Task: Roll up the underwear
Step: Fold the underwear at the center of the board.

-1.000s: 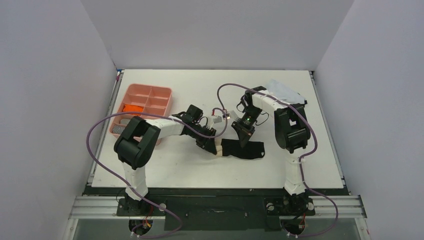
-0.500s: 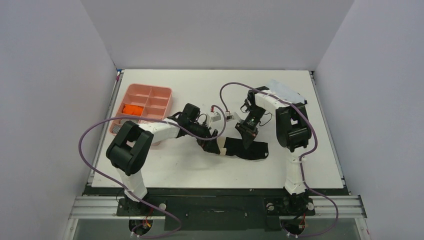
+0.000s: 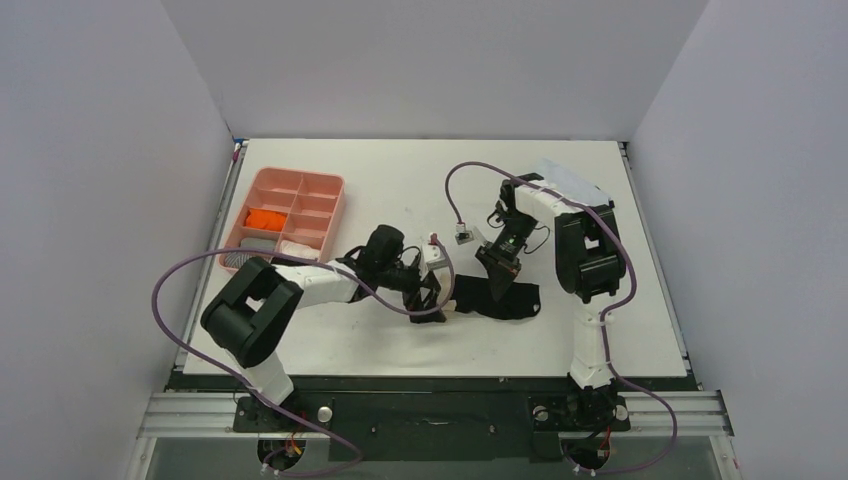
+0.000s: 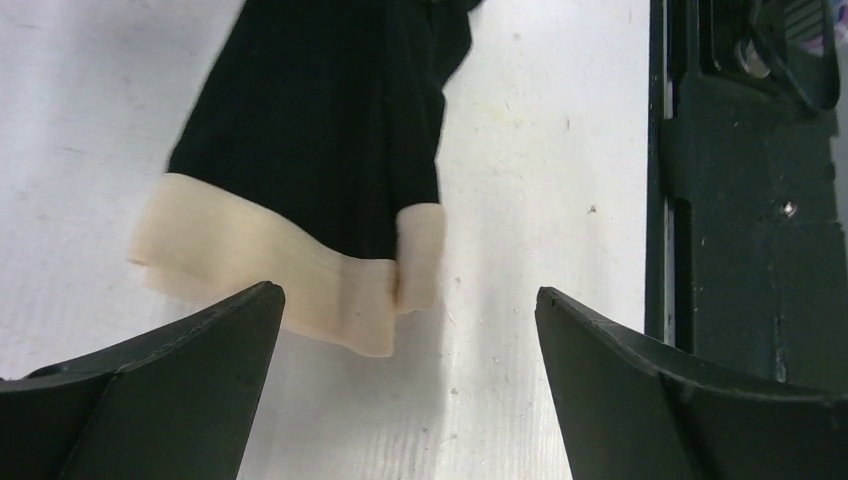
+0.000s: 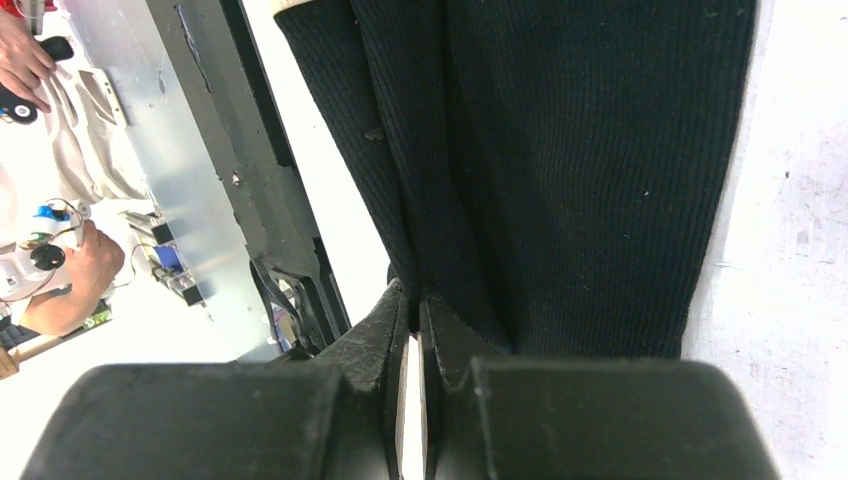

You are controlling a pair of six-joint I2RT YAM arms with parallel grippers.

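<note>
My left jaws just let go of the beige waistband [image 4: 300, 275] and now hang wide open over it. My right jaws pinch the black underwear [image 3: 500, 298], lying on the desk [image 3: 400, 180]. I think I must grab again to roll.

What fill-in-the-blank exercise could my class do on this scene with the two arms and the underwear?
1. The left gripper has its jaws ____ beside the beige waistband.
2. The right gripper is ____ on a fold of the black underwear.
3. The orange underwear lies in a compartment of the ____ tray.

Missing words: open; shut; pink.
</note>
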